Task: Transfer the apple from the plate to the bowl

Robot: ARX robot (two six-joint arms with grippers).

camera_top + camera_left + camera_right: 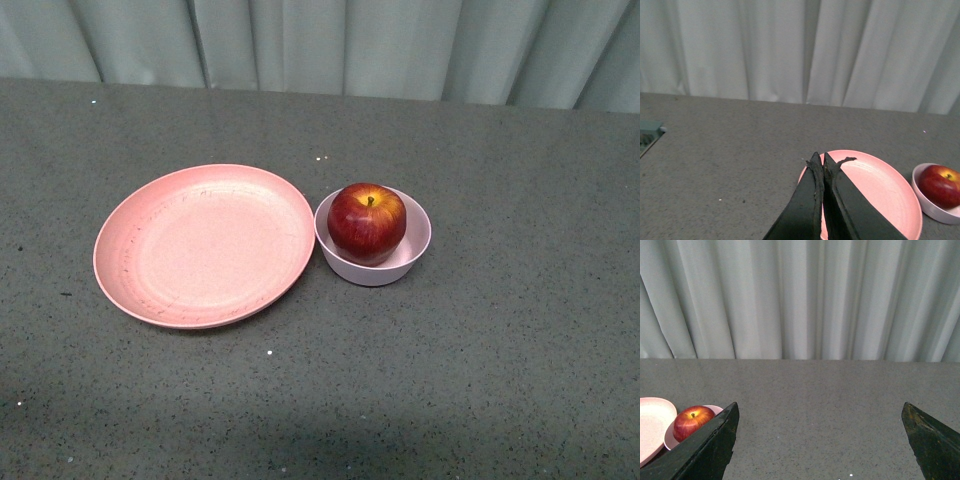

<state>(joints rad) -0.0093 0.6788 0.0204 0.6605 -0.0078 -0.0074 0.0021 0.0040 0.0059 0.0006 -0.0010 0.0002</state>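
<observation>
The left hand (819,161) is closed on nothing, its two dark fingers pressed together, and it hangs short of the near edge of the plate (880,185), well clear of the bowl (935,210). The right hand (820,440) is spread wide and empty, its fingers far apart, hanging over bare worktop (815,405) on the side of the bowl away from the plate. Neither hand shows in the front view.

The apple (367,221) sits in the bowl (410,258), stem up, filling most of it and rising above the rim. It looks firm, fairly heavy and glossy, so probably slippery; if it had to be lifted, a grip across its widest part, above the bowl's rim, would suit best, since the bowl's wall leaves little room lower down.

The plate (150,250) lies just beside the bowl, rims nearly touching, and holds nothing, only dark scuffs. Judged from this, the move looks finished.
</observation>
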